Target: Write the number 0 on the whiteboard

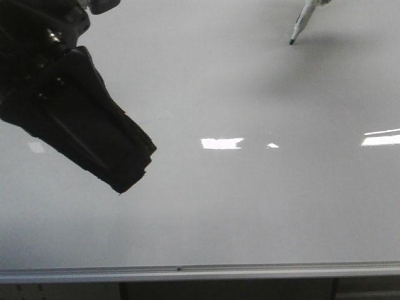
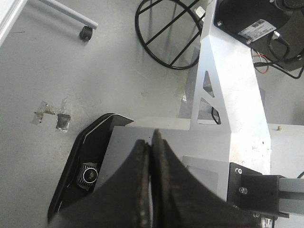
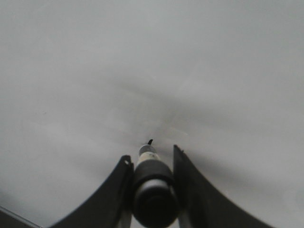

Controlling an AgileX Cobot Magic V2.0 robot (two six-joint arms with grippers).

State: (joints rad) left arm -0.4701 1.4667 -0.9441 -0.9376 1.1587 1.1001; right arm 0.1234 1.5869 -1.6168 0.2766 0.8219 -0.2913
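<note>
The whiteboard (image 1: 250, 206) fills the front view, glossy white-grey and bare; no number 0 shows on it. My right gripper (image 3: 151, 154) is shut on a white marker, whose black tip points at the board (image 3: 142, 71), at or just off its surface. In the front view only the marker (image 1: 303, 24) shows, at the far right, its tip down on the board. My left gripper (image 1: 134, 169) hangs in front of the board's left side. In the left wrist view it (image 2: 152, 137) is shut and empty.
A silver rail (image 1: 200, 272) runs along the board's near edge. Bright light reflections (image 1: 222, 143) lie across its middle. The left wrist view shows the grey floor, the robot's white frame (image 2: 228, 85), a black wire ring (image 2: 166, 33) and a caster wheel (image 2: 85, 32).
</note>
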